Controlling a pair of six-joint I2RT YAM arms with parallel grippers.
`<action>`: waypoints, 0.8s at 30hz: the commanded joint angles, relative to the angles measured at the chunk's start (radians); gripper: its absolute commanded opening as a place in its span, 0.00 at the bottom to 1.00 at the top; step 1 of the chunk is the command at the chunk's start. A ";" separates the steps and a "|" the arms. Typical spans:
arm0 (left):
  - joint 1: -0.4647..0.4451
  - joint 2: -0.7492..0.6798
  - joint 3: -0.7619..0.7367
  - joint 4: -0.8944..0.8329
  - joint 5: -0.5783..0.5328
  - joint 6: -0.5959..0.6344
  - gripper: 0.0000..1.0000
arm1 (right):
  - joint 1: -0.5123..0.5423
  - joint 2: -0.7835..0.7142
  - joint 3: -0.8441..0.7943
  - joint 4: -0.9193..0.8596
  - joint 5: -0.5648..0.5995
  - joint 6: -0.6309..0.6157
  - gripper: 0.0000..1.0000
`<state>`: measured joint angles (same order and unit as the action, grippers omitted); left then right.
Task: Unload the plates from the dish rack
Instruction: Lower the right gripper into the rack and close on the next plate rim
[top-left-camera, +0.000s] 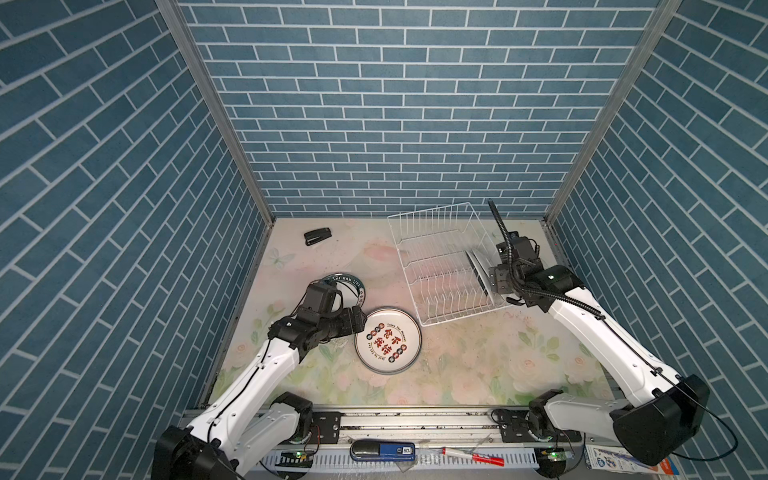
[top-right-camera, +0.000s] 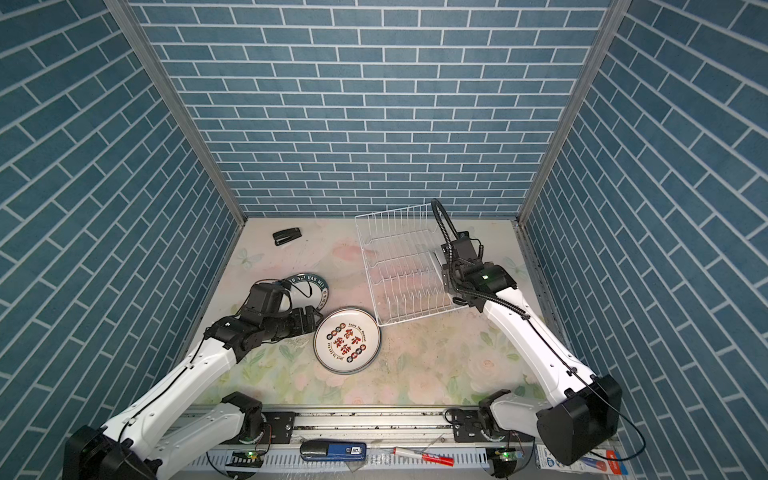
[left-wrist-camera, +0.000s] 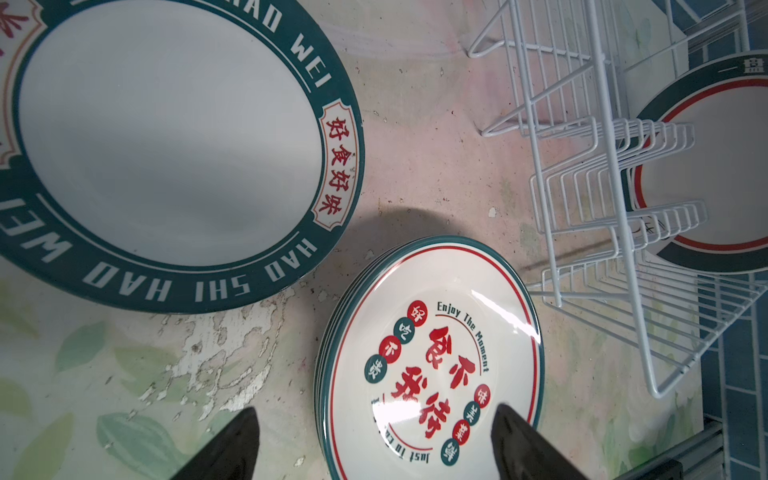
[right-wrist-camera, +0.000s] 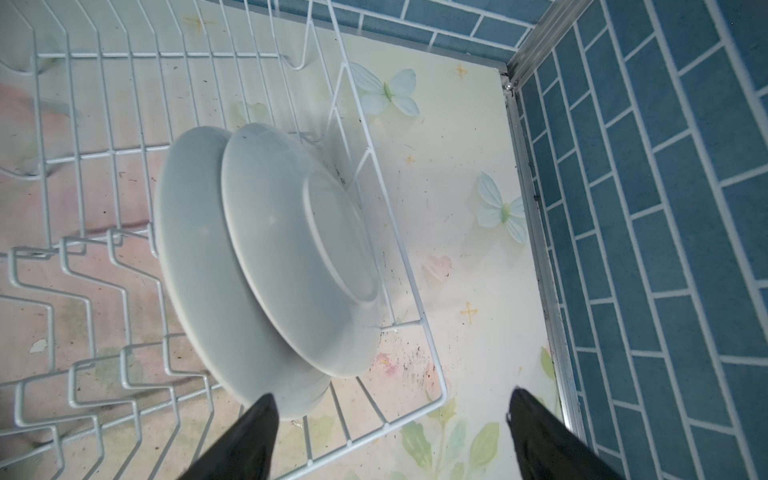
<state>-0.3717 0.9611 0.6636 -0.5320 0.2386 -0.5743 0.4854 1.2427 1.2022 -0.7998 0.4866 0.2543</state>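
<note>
Hovers with right end effector (right-wrist-camera: 392, 395) spread wide and empty, one black fingertip (right-wrist-camera: 257, 432) crossing the lower edge of the larger plate (right-wrist-camera: 195, 266) in the right wrist view; contact impossible to tell. Meets, just beyond, the smaller plate (right-wrist-camera: 291, 249) set against the larger, both standing on edge among the dividers at the right-hand end of the dish rack (top-left-camera: 440, 266), itself toward the back right of the desk (top-left-camera: 457, 365). Turns pale undersides and a foot ring toward the right arm, a printed face toward the left arm, as the left wrist view has it. Offers no true long axis in a round plate: runs the thin edges (top-left-camera: 478, 272) near-to-far in a top view, rims up, tilted rather than plumb. Holds left end effector (left-wrist-camera: 374, 409) likewise apart and empty, astride the rim of the stack of plates (left-wrist-camera: 432, 361) lying flat on the desk, near a green-rimmed plate (left-wrist-camera: 166, 137). Reads as the reach-in for one of the last two plates racked. Calls next, in all likelihood, for bringing the jaws astride the smaller plate's upper rim, clamping, then lifting straight up clear of the wires.
</note>
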 joint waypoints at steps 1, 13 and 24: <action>-0.005 -0.009 -0.016 0.013 -0.011 0.013 0.89 | -0.014 0.004 -0.025 0.004 -0.042 -0.010 0.85; -0.003 0.003 -0.026 0.023 0.001 0.022 0.89 | -0.030 0.056 -0.067 0.053 -0.103 0.015 0.80; -0.004 -0.016 -0.045 0.027 0.002 0.029 0.89 | -0.047 0.106 -0.097 0.104 -0.122 0.032 0.75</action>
<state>-0.3717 0.9573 0.6296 -0.5026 0.2405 -0.5640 0.4450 1.3422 1.1358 -0.7155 0.3721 0.2646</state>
